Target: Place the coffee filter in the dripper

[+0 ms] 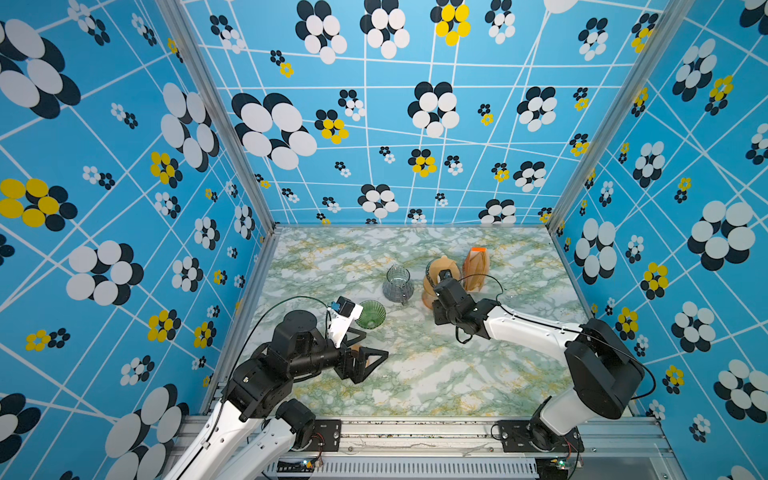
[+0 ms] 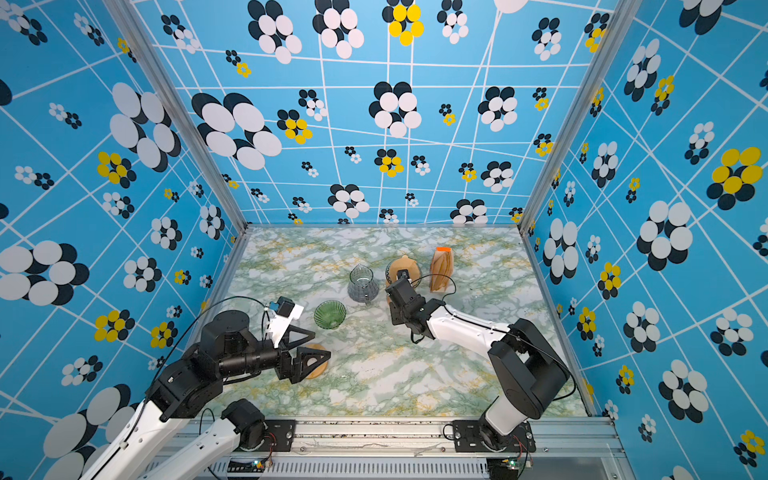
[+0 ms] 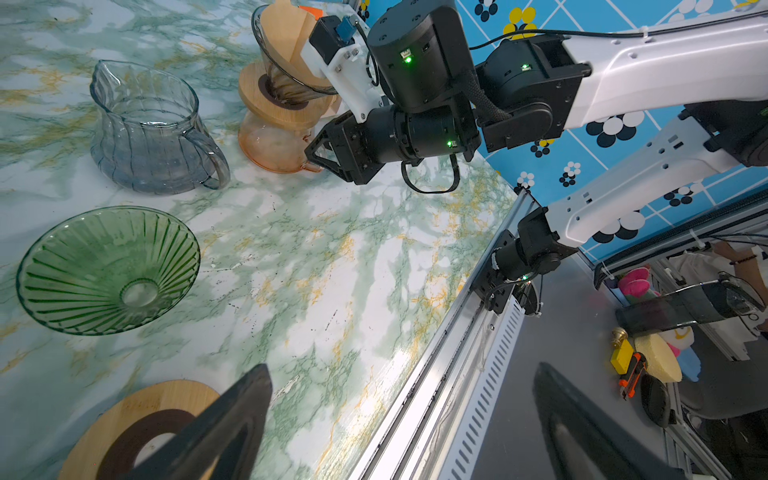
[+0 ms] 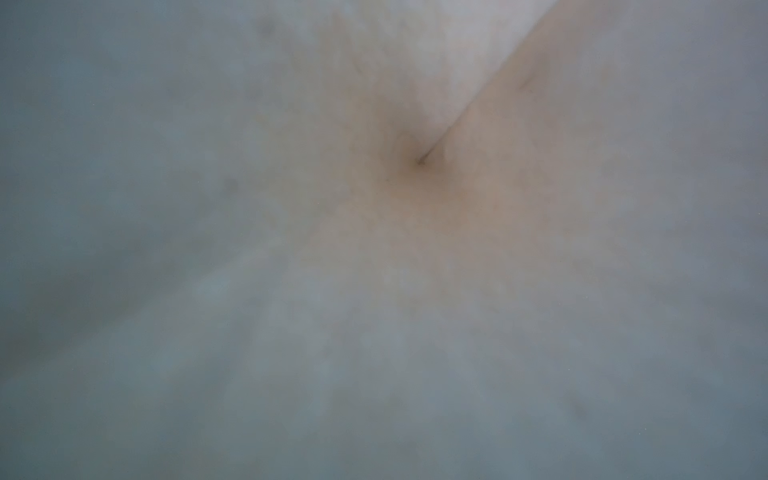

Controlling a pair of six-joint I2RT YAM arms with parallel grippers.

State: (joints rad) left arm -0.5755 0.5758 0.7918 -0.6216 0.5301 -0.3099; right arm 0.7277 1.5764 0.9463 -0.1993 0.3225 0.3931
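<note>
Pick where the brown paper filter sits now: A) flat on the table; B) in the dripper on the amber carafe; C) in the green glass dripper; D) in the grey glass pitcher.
B: in the left wrist view the brown paper filter sits in the dripper stacked on the amber carafe, while the green glass dripper lies empty.

Tan filter; smoky dripper; green dripper; green-gold marbled table; blue flowered walls.

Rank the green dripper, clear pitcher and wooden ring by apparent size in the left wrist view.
1. green dripper, largest
2. clear pitcher, slightly smaller
Unranked: wooden ring, nearest the camera, partly hidden and cut off by the frame.
</note>
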